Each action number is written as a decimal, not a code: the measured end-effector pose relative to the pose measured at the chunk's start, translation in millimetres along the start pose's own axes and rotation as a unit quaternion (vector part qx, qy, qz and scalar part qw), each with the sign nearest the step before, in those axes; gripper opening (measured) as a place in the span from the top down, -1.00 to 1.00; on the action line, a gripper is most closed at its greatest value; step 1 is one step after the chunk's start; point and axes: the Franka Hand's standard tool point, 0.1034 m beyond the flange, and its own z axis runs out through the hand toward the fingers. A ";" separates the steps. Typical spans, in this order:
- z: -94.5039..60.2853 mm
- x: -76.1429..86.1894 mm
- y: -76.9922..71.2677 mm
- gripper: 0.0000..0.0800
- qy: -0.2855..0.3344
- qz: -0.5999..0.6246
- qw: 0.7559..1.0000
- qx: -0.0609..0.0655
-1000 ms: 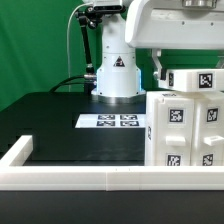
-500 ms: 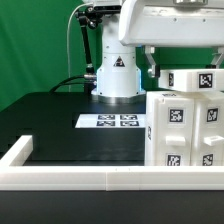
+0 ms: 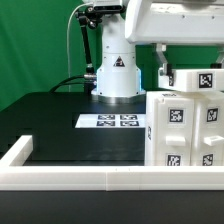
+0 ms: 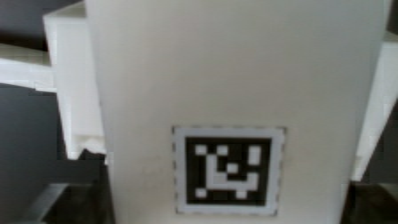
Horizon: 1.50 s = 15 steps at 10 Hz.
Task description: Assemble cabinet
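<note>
The white cabinet shell [image 3: 185, 130] stands at the exterior view's right and carries several black-and-white tags. A small white tagged block [image 3: 198, 80] sits on top of it. My gripper [image 3: 183, 70] comes down from above around that block; one dark finger [image 3: 163, 72] shows at its left side and the other is hidden. In the wrist view the block's white face with one tag [image 4: 231, 165] fills the picture. My gripper [image 4: 214, 208] straddles it, and dark fingertips [image 4: 45, 205] show at both of its edges. It is closing on the block.
The marker board [image 3: 116, 121] lies flat on the black table [image 3: 60, 120] before the arm's white base [image 3: 116, 75]. A low white rim [image 3: 80, 178] frames the table's front and left. A green backdrop stands behind.
The gripper and wrist swung slightly to the exterior view's left half a second ago and are now back to the right. The block and shell stay in place.
</note>
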 end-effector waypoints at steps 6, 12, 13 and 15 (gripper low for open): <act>0.3 0.4 0.0 -0.40 0.002 0.026 1.000 0.001; 1.8 -3.8 -2.0 -0.41 0.019 0.277 0.961 0.009; 2.3 -4.2 0.2 -0.41 0.028 0.352 0.935 0.015; 3.2 -5.2 4.0 -0.41 0.031 0.465 0.885 0.019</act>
